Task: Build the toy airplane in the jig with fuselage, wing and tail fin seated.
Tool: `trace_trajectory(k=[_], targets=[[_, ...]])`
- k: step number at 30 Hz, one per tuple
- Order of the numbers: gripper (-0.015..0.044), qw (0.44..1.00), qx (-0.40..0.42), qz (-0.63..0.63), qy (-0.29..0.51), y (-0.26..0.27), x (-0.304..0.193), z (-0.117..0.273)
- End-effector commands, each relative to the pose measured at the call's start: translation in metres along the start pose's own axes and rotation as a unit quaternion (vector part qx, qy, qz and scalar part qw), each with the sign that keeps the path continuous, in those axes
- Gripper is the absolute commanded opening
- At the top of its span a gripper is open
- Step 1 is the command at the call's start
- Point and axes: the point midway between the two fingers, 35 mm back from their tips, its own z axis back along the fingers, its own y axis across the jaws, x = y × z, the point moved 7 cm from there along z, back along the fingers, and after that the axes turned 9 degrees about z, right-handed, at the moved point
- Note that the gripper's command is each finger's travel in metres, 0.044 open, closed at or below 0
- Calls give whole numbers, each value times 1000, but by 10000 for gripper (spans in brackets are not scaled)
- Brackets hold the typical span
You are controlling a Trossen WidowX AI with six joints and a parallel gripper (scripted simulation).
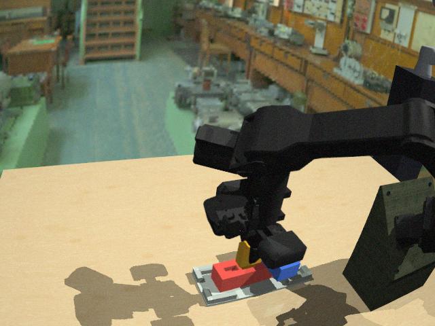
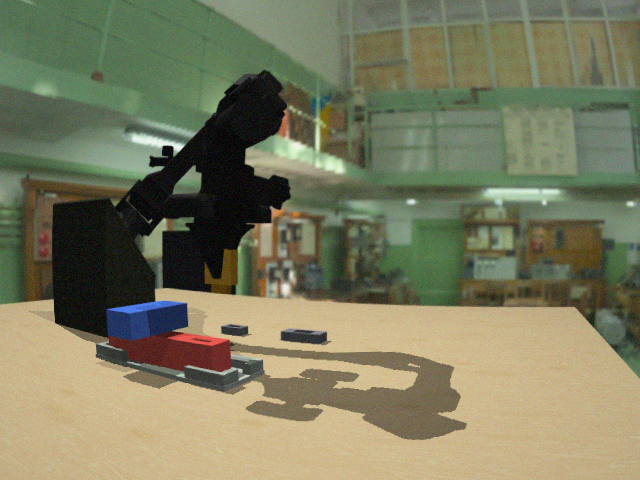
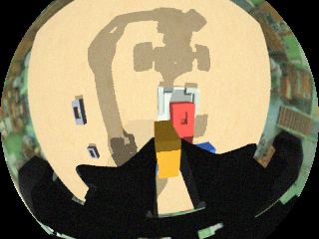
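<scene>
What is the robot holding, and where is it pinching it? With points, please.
The yellow tail fin (image 1: 243, 255) (image 2: 230, 268) (image 3: 168, 163), by its upper part, between the pincer's (image 3: 169, 171) fingers.

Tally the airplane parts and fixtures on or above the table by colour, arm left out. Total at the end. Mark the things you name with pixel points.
Red: 1, the fuselage (image 1: 232, 275) (image 2: 178, 351) (image 3: 182, 130)
Blue: 1, the wing (image 1: 287, 271) (image 2: 147, 319) (image 3: 206, 147)
Yellow-orange: 1, the tail fin (image 1: 243, 255) (image 2: 230, 266) (image 3: 168, 163)
Light grey: 1, the cradle (image 1: 221, 299) (image 2: 209, 376) (image 3: 160, 106)
Dark blue-grey: 2, the slotted blocks (image 2: 303, 337) (image 3: 82, 112)
Total: 6
</scene>
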Motion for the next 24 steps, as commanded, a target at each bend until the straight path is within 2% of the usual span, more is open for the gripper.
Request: trace_trajectory(k=[1,14,17,24], targets=[[0,1000,-2,4,-1,-15,-1,-4],[0,1000,2,3,-2,-49,-10,-19],[66,1000,2,3,-2,-48,-9,-18],[66,1000,2,3,-2,-48,-9,-19]])
